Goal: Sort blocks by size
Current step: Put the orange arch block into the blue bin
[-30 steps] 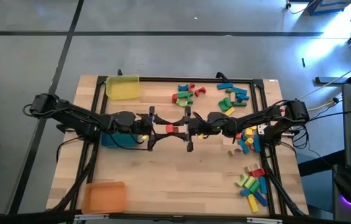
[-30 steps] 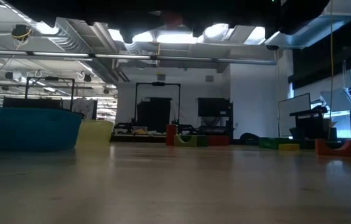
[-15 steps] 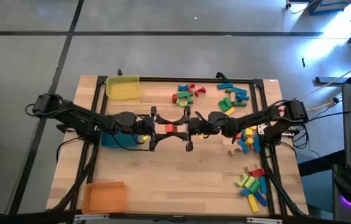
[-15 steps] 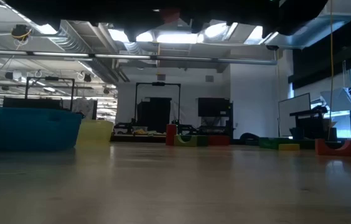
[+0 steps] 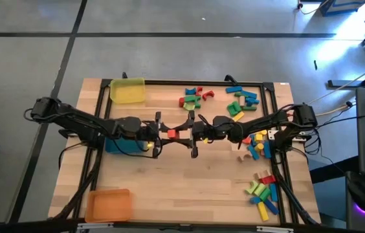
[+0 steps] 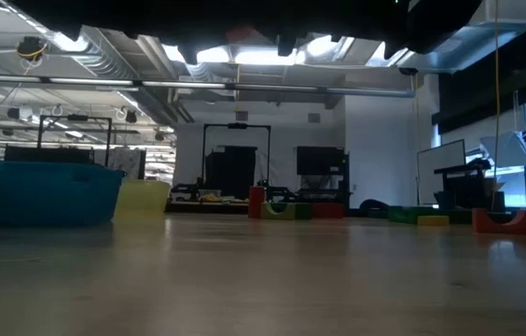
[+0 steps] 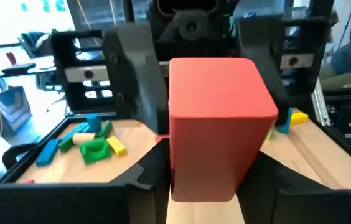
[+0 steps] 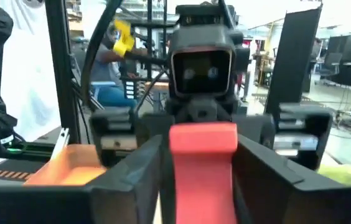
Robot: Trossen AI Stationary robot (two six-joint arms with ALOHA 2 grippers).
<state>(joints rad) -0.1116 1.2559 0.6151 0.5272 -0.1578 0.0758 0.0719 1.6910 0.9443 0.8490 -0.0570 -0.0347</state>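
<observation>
Both arms meet nose to nose above the middle of the tabletop [image 5: 169, 175], with a single red block [image 5: 172, 133] held in the air between them. The left end effector [image 5: 164, 134] has its fingers pressed against the sides of that red block, gripping it. The right end effector [image 5: 191, 134] faces it from the other side, its fingers set on either flank of the same block; whether they touch it or stand just off it, I cannot tell. The rest of the blocks lie in loose heaps: one heap [image 5: 194, 98] and another [image 5: 242, 101] along the far edge, more [image 5: 258, 144] beside the right arm, and a last bunch [image 5: 263, 193] near the front right corner. A yellow tray [image 5: 128, 90], a blue tray [image 5: 114, 145] and an orange tray [image 5: 108, 205] sit on the left side.
</observation>
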